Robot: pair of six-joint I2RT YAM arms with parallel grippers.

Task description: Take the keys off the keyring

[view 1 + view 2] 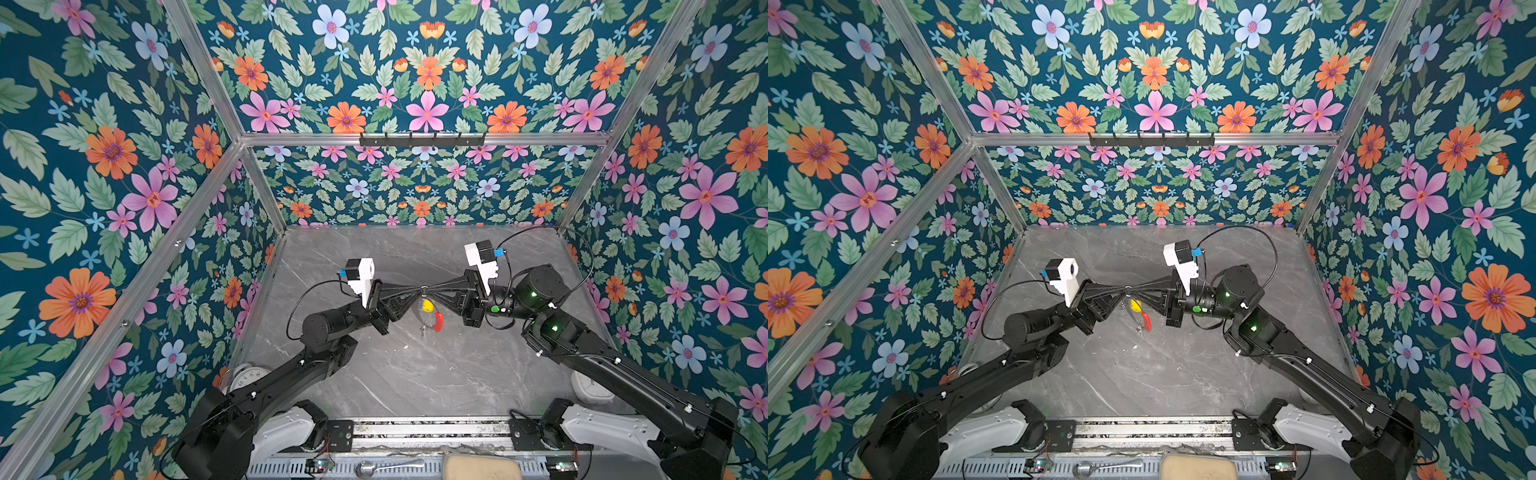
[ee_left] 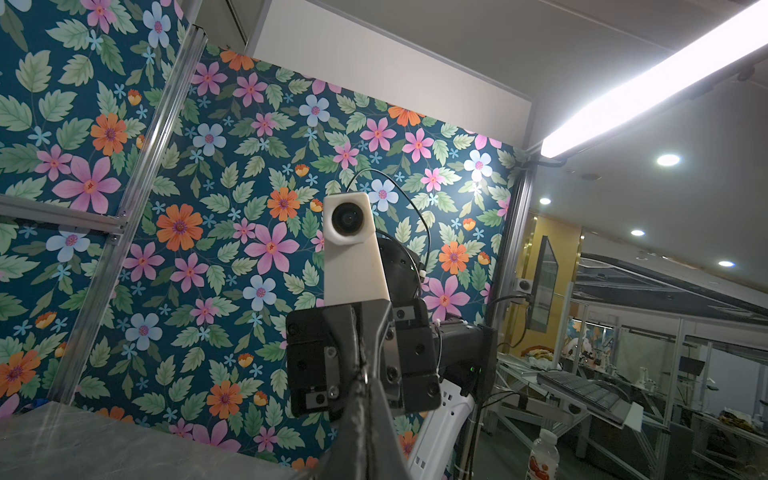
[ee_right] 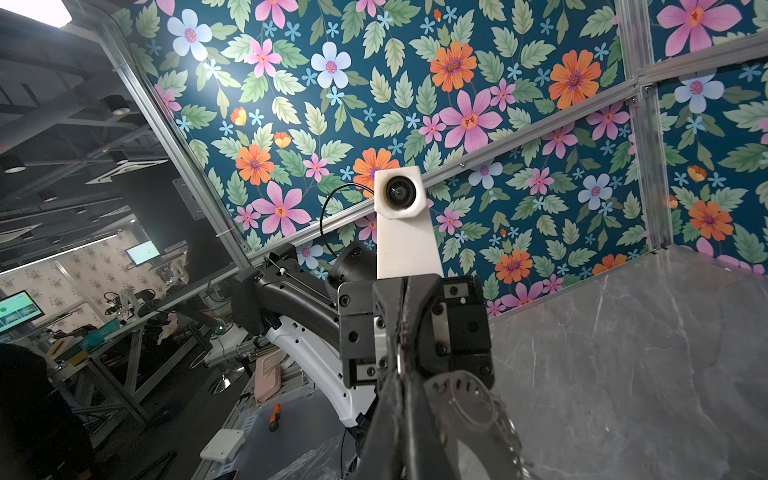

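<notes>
The keyring point(image 1: 438, 322) was at the tips of the left end effector point(image 1: 417, 293) and right end effector point(image 1: 432, 291), both closed tip to tip above the desk point(image 1: 415, 374). The left was clamped on its top; the right's hold was hidden. Beneath, a yellow tag point(image 1: 427, 306) was seen; key blades were indistinct.

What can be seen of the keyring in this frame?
The keyring is a small plain metal ring with keys and a red piece hanging below it. It hangs in the air above the marble table, its top pinched where the shut left gripper and right gripper meet. A yellow tag hangs just below the grip.
</notes>
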